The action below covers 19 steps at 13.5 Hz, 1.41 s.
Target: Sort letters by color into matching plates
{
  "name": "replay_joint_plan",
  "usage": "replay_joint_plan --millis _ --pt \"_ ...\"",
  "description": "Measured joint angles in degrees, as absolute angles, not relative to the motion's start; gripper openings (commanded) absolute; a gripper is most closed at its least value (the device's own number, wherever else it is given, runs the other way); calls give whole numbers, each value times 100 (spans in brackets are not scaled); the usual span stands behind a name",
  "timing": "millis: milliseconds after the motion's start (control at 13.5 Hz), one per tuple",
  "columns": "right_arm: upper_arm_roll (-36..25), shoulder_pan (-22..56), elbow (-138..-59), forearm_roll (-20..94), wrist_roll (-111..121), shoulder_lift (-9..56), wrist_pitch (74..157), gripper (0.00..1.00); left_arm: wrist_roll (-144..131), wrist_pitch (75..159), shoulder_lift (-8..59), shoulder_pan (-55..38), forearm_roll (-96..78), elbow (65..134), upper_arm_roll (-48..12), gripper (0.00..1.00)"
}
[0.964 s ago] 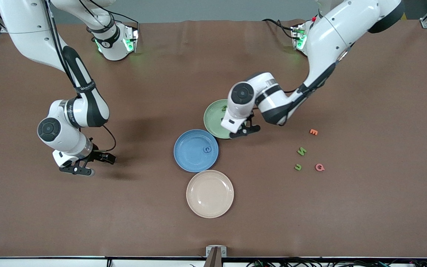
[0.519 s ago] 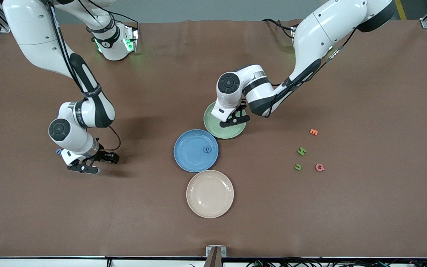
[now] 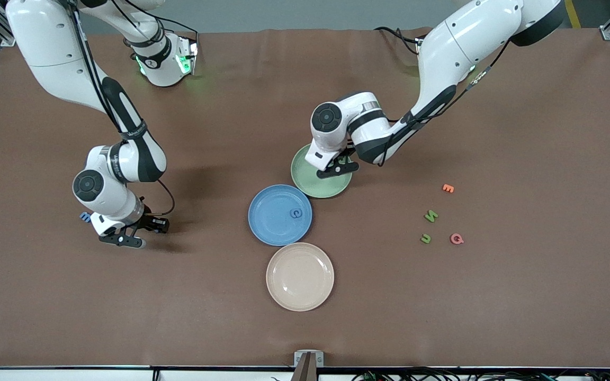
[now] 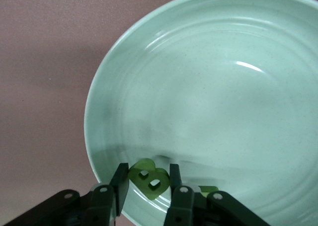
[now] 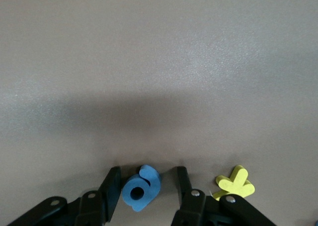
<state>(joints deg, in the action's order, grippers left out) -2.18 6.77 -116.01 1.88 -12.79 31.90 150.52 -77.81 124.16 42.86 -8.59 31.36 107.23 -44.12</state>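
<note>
My left gripper [image 3: 337, 168] is low over the pale green plate [image 3: 310, 182], opening to let go of a green letter B [image 4: 149, 180] just inside the plate's rim [image 4: 99, 112]. Another green piece [image 4: 208, 189] lies in the plate under the fingers. My right gripper [image 3: 125, 239] is down at the table toward the right arm's end, open, its fingers on either side of a blue letter [image 5: 140, 188] with gaps showing. The blue plate [image 3: 262, 211] holds one blue letter [image 3: 296, 213]. Two green letters [image 3: 431, 215] [image 3: 425, 238] lie toward the left arm's end.
A beige plate [image 3: 299, 276] sits nearer to the camera than the blue plate. An orange letter [image 3: 447, 188] and a pink letter [image 3: 457, 239] lie by the loose green ones. A yellow letter [image 5: 234, 183] lies beside the right gripper. Another blue letter [image 3: 86, 216] lies by the right wrist.
My left gripper moved from the green plate's edge to over its inside with the green letter. My right gripper shifted toward the table's middle, uncovering a blue letter beside its wrist.
</note>
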Motion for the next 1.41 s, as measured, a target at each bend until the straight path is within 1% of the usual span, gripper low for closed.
replay_joint_plan --millis 74,371,445,519,816,890,1186,1409 --pt "-216 677 -11601 188 -1292 3190 15051 54 -7780 12418 4286 -846 3139 10723 -4411 99" --pt "-214 677 -11600 188 -1383 3188 15025 54 -7776 12425 4259 -700 3141 10667 -4432 99" --pt "-214 677 -11600 188 -1398 3188 15023 47 -7758 12427 4216 -572 3141 10636 -4490 99" --pt "-213 678 -11600 188 -1406 3187 15019 38 -7678 12426 4162 -376 3141 10611 -4592 99" --pt "-213 678 -11601 188 -1417 3155 14949 7 -6759 12417 4014 906 3141 10601 -5165 99" --pt "-213 678 -11601 188 -1417 3155 14949 4 -6568 12417 4014 1167 3141 10605 -5221 98" --pt "-212 678 -11596 188 -1418 3154 14928 3 -5978 12417 4014 1717 3218 10622 -5233 97" --pt "-182 682 -11442 188 -1429 3149 14417 3 -5550 12417 4015 2163 3630 10649 -5230 96"
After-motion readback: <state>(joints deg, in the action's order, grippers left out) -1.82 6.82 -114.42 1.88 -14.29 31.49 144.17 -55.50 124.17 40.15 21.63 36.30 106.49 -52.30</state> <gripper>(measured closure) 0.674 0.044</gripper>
